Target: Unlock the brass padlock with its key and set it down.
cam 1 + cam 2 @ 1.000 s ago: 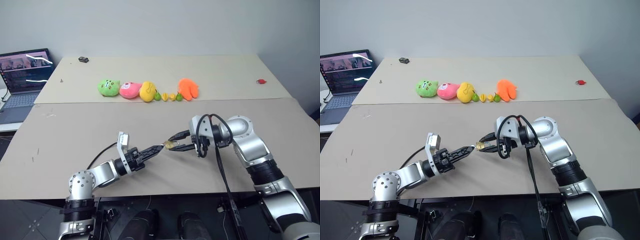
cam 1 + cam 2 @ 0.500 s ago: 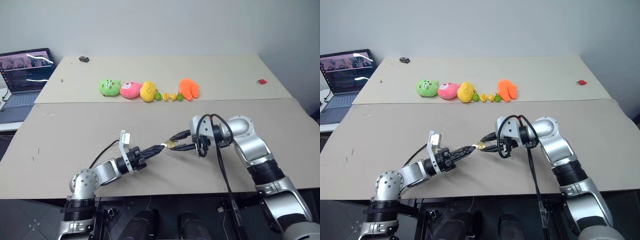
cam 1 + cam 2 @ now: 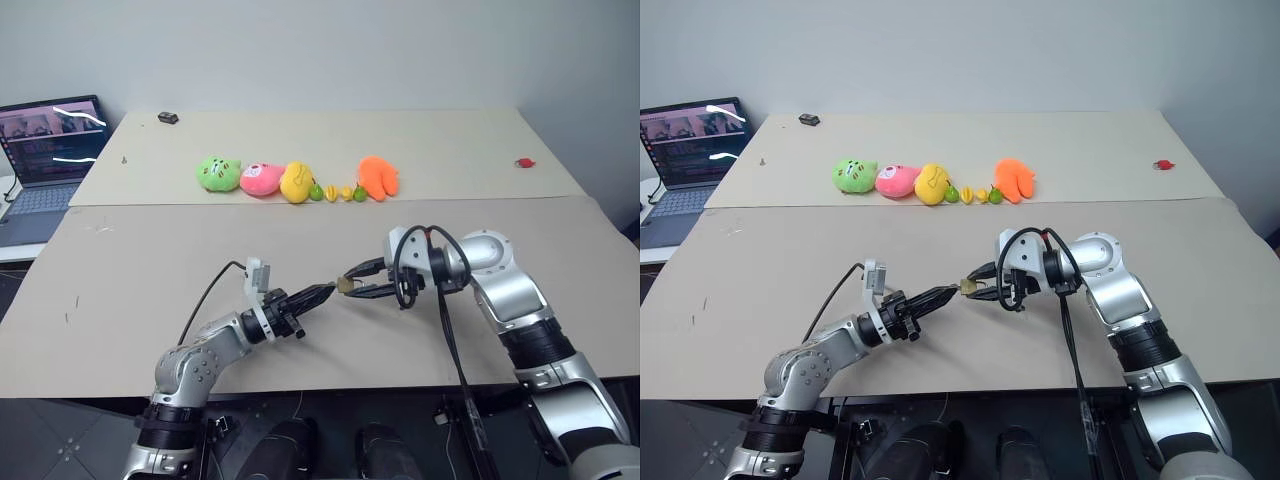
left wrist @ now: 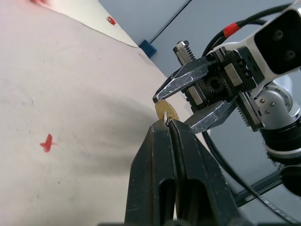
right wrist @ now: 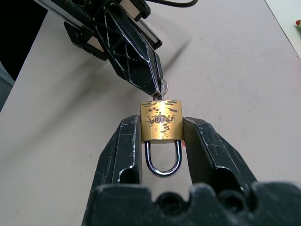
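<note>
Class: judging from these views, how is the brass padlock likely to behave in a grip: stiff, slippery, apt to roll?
The brass padlock looks like rigid metal, so probably stiff. Its flat sides sit squarely between the right end effector fingers, so rolling seems unlikely. The smooth, tiny body may twist or slip as the left end effector turns the key.

Beige table, row of plush toys, small toy fruits, red object, black object

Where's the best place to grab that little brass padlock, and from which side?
Grip the brass padlock across its flat body sides, coming from the shackle end. That leaves the keyhole end free, as the right gripper holds it now, probably the steadiest hold.
</note>
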`<state>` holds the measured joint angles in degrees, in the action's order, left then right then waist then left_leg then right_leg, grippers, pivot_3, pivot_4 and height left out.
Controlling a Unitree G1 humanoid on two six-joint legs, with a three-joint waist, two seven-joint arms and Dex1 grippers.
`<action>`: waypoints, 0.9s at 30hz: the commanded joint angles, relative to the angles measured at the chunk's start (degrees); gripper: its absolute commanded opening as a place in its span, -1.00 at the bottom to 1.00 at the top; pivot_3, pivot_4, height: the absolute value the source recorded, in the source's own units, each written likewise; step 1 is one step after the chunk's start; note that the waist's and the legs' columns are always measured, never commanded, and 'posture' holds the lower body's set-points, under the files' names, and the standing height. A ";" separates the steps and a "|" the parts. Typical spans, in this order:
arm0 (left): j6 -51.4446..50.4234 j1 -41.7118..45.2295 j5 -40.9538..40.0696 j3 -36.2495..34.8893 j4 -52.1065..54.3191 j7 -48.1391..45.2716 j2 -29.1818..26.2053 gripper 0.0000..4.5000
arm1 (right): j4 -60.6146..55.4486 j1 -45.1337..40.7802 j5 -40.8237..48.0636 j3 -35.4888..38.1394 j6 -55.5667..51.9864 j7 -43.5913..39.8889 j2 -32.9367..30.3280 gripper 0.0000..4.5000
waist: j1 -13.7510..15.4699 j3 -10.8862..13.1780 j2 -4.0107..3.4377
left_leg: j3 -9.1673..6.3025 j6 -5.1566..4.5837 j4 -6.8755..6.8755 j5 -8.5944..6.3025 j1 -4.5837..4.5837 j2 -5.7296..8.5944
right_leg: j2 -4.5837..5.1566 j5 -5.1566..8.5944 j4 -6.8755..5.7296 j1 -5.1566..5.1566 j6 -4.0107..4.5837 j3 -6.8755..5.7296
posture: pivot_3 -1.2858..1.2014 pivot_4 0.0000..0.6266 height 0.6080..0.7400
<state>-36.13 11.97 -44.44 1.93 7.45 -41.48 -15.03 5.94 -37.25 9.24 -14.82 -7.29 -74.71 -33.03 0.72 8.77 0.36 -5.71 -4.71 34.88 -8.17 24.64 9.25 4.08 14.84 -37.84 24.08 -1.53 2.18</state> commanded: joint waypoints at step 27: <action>-20.06 2.66 -16.39 -12.44 -5.53 14.37 5.81 -0.33 | -4.40 -1.55 3.08 0.62 -0.37 -1.74 0.40 -0.59 | -0.10 0.05 0.09 | -0.02 0.00 0.13 0.00 0.00 0.00 | -0.02 0.00 -0.14 -0.01 -0.04 -0.08 | 0.03 -0.52 0.98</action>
<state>-55.42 15.00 -60.17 -9.09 1.52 -29.16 -9.38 5.20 -37.31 9.82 -15.03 -9.23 -75.10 -32.95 0.62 8.83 0.44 -5.72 -4.72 35.04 -8.17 24.64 9.24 4.06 14.84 -37.98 24.06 -1.57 2.09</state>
